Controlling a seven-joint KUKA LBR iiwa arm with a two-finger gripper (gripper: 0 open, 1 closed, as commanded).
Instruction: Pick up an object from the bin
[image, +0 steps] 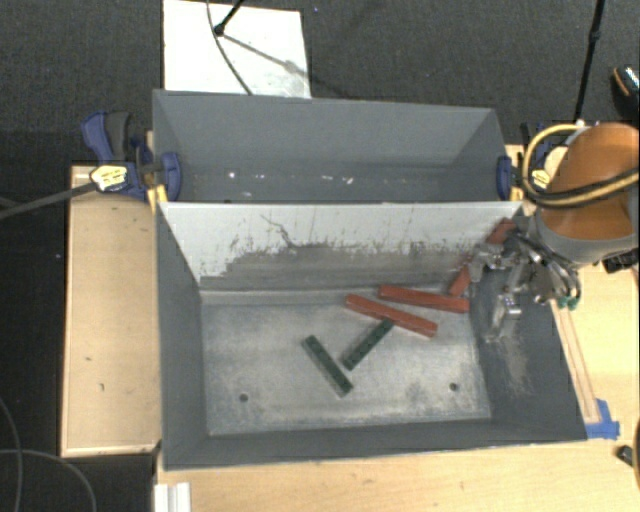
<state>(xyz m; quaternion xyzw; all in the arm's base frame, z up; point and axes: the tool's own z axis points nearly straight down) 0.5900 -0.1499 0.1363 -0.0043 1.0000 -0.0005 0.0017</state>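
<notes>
Nothing lifted yet — gripper (493, 318) low by the right wall of the bin (250, 432), near the red-brown bars (405, 305); spread or closed, cannot tell. Grasp and lift remain.

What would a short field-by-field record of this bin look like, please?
container: grey metal bin
gripper: gripper low at the bin's right side, near the right wall
nearest thing: slanted red bar by the right wall, its upper end under the gripper
next to it: upper red bar, with the lower red bar lying alongside, slightly left
mid-floor: left green bar and right green bar, meeting in a V
grasp: cannot tell
</notes>
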